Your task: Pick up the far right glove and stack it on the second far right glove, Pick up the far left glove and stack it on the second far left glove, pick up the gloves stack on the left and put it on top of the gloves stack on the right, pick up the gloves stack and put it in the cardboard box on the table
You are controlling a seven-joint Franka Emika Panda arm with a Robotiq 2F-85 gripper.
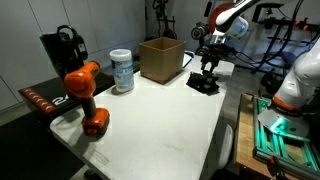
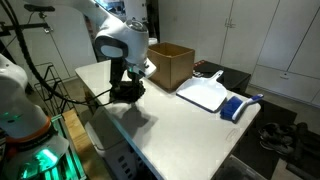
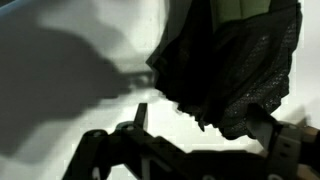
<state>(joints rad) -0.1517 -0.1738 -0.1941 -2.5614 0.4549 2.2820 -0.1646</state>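
End effector, fingers spread wide, hangs over the gloves stack on the table near the cardboard box.

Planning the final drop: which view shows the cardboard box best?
An exterior view: the cardboard box stands unobstructed, open top visible. In an exterior view the cardboard box sits close beside the arm. The wrist view misses it.

White table in view: the gloves stack lies directly under the claw, the cardboard box near beside it, white canister beyond the box, orange-and-black drill standing farthest from the claw.
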